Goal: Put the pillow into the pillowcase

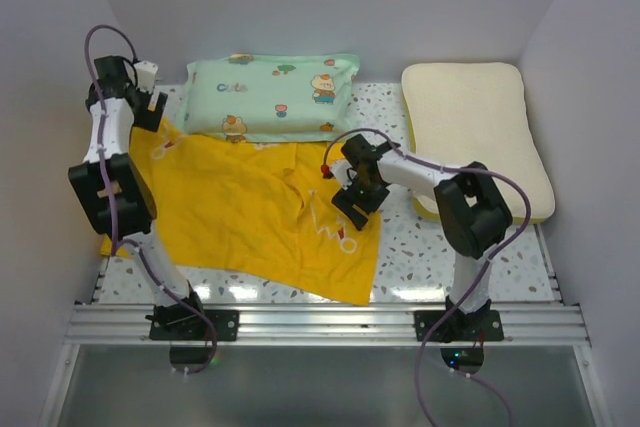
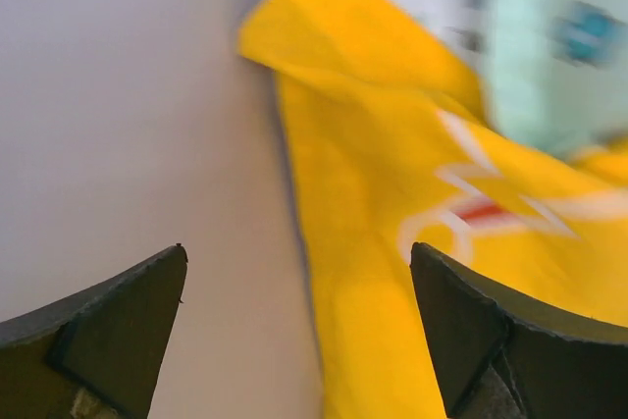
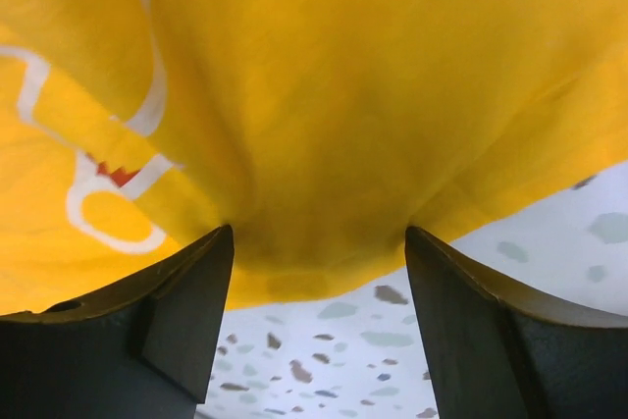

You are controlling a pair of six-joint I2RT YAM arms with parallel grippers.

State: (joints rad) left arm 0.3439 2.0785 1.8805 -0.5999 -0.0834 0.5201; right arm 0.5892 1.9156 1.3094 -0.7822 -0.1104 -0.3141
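Note:
The bright yellow pillowcase (image 1: pixel 250 217) lies spread flat on the table's left and middle, with white line marks showing. The cream-white pillow (image 1: pixel 475 132) lies flat at the right, apart from it. My left gripper (image 1: pixel 150 107) is open at the case's far left corner, close to the wall; in the left wrist view (image 2: pixel 299 272) the yellow cloth (image 2: pixel 412 242) passes by its right finger. My right gripper (image 1: pixel 352 202) is open at the case's right edge. In the right wrist view (image 3: pixel 319 242) the cloth's edge (image 3: pixel 324 144) lies between its fingertips, which stand wide apart.
A mint-green cartoon-print pillow (image 1: pixel 270 97) lies along the back, touching the case's far edge. White walls close in on the left (image 2: pixel 128 125), back and right. The speckled table (image 1: pixel 410 247) shows between the case and the cream pillow.

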